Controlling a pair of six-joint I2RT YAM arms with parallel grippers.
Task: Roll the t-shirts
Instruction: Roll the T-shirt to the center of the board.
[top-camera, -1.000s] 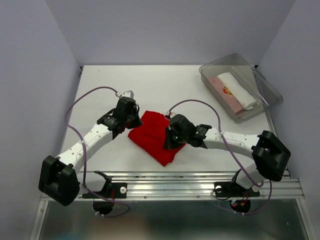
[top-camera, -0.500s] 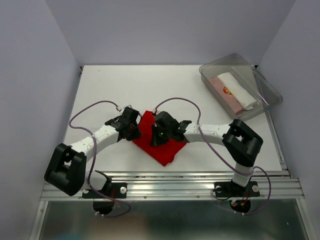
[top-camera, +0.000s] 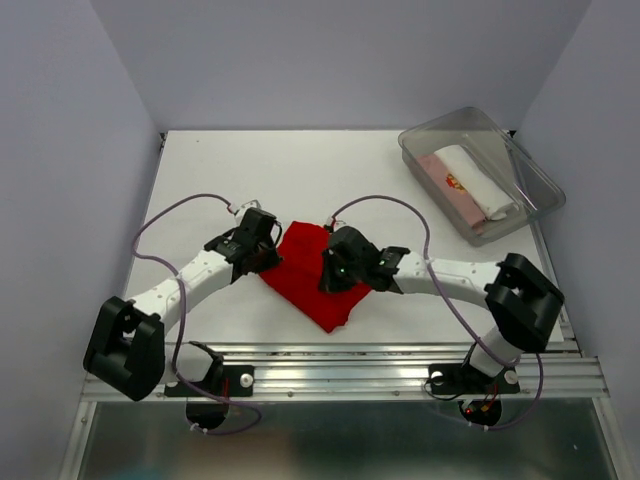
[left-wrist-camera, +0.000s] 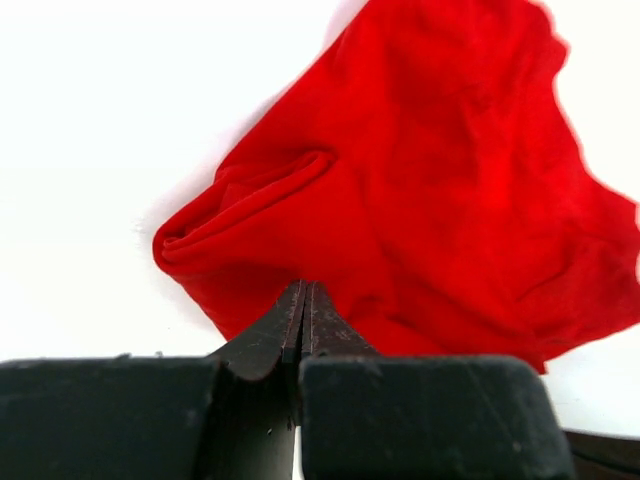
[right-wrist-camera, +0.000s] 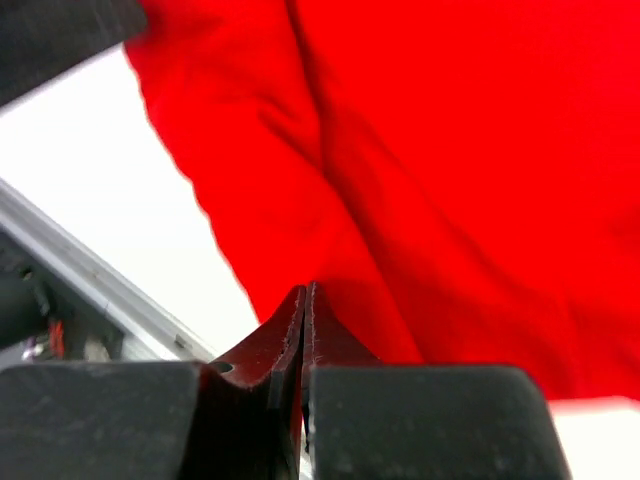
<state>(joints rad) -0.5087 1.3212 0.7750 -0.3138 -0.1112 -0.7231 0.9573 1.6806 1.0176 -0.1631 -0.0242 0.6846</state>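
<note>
The red t-shirt (top-camera: 305, 285) lies crumpled in a rough bundle on the white table near the front middle. My left gripper (top-camera: 266, 250) is shut, its tips hovering over the shirt's left edge; in the left wrist view the closed tips (left-wrist-camera: 303, 290) are above the near edge of the red cloth (left-wrist-camera: 430, 180), with no cloth seen between them. My right gripper (top-camera: 336, 277) is shut over the shirt's right part; in the right wrist view its closed tips (right-wrist-camera: 305, 292) hover over the red cloth (right-wrist-camera: 450, 180). A white shirt (top-camera: 475, 180) and a pale pink one (top-camera: 448, 195) lie in the tub.
A clear plastic tub (top-camera: 412, 140) stands at the back right of the table. A metal rail (top-camera: 350, 370) runs along the near edge, also seen in the right wrist view (right-wrist-camera: 80, 290). Grey walls close in both sides and the back.
The right gripper swept left across the shirt, then came back a little to the right. The left gripper shifted slightly. The shirt's bundle has kept its shape.
</note>
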